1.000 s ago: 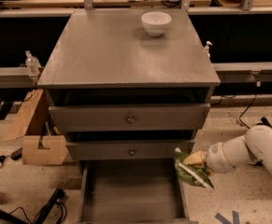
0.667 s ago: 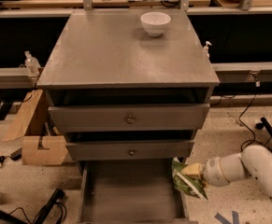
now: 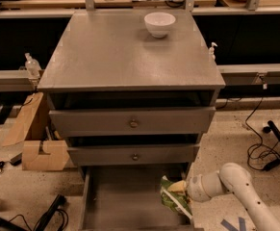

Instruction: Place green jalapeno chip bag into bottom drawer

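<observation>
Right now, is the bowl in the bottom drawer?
No; the bowl sits on the cabinet top, gripper at right edge of bottom drawer.

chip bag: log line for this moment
green jalapeno chip bag: at right side of open bottom drawer | hand: against bag, by drawer's right wall

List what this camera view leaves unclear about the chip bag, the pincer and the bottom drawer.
Pincer, over the right side of the bottom drawer: mostly hidden by the green jalapeno chip bag.
Drawer front: cut off by the picture's lower edge.
Bag's underside: hidden; floor contact unclear.
</observation>
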Robot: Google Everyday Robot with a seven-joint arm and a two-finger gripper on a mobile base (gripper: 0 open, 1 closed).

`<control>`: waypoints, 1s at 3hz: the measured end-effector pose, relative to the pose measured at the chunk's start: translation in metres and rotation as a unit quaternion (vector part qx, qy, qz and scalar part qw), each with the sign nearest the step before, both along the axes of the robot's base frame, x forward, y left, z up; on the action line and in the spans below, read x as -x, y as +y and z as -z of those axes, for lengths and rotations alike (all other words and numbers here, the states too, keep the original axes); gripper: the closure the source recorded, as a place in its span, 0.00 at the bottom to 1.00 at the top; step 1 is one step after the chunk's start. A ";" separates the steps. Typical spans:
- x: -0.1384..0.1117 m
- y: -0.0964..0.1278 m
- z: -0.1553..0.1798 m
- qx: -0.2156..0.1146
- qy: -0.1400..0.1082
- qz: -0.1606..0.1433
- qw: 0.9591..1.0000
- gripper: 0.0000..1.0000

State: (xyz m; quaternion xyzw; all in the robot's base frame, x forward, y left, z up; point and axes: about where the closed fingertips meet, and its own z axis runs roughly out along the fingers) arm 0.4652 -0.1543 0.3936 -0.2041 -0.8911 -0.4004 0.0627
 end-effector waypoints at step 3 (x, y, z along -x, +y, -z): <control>0.002 0.046 0.046 0.025 0.026 -0.049 0.998 0.82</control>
